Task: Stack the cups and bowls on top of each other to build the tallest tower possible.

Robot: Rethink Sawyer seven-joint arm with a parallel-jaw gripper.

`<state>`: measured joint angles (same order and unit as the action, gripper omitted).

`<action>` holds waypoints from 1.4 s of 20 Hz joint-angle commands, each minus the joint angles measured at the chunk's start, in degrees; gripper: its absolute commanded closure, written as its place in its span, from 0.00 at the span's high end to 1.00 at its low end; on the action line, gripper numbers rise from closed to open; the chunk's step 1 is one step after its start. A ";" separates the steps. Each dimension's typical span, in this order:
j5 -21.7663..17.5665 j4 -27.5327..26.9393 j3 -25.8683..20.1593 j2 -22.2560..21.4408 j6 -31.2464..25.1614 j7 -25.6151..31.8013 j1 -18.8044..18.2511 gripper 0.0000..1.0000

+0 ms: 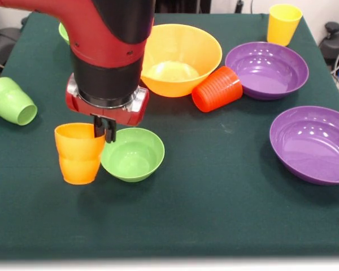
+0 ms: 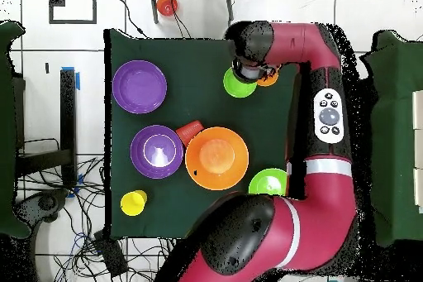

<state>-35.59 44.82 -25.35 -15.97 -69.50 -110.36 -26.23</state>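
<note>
Gripper [image 1: 104, 131] pinches the smooth orange cup's [image 1: 78, 153] rim. Four cups show; two purple bowls [image 1: 266, 69].

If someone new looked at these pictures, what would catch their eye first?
Probably the red and black arm coming down at the table's left, its gripper at the rim of an upright orange cup beside a small green bowl. Next, two wide purple bowls sit at the right.
</note>
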 commanded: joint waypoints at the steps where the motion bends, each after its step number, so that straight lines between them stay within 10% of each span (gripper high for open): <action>1: 0.34 6.11 1.74 -5.60 2.94 2.21 2.34 0.00; 16: 4.61 6.18 1.21 -8.55 -0.82 5.58 1.22 0.00; 28: 4.27 15.26 5.60 -8.75 4.99 -3.35 2.99 0.00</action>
<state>-30.69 49.81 -22.35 -24.86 -69.03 -110.36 -25.13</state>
